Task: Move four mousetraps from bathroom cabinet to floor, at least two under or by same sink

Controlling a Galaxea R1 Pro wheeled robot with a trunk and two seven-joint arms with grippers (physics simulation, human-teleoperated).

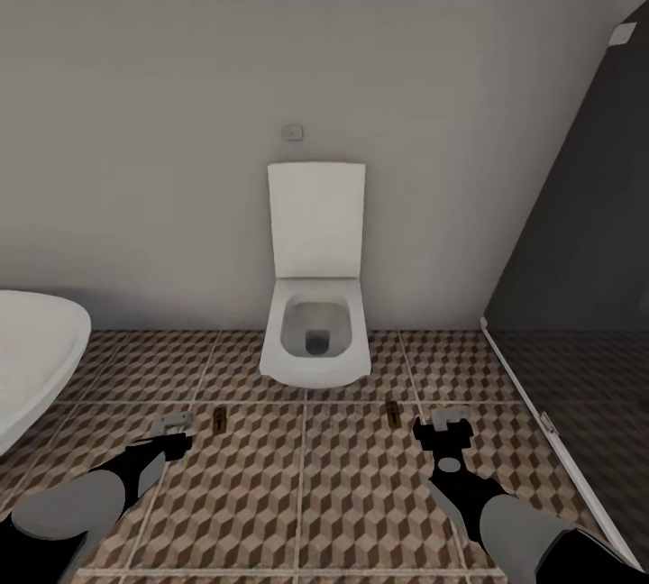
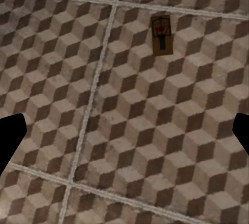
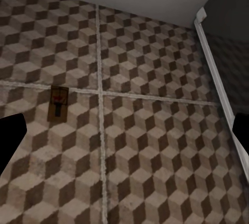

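Note:
Two mousetraps lie flat on the cube-patterned bathroom floor (image 1: 342,494) in front of the toilet. One mousetrap (image 1: 219,423) (image 2: 161,35) rests just right of my left gripper (image 1: 171,436) (image 2: 124,136). The other mousetrap (image 1: 393,412) (image 3: 58,103) rests just left of my right gripper (image 1: 448,429) (image 3: 124,136). Both grippers hover low over the tiles, open, with nothing between their fingers. The cabinet is out of view.
A white wall-hung toilet (image 1: 315,332) with its lid raised stands straight ahead against the wall. A white oval sink (image 1: 31,359) juts in at the left. A dark glass shower screen (image 1: 586,241) with a white sill closes off the right.

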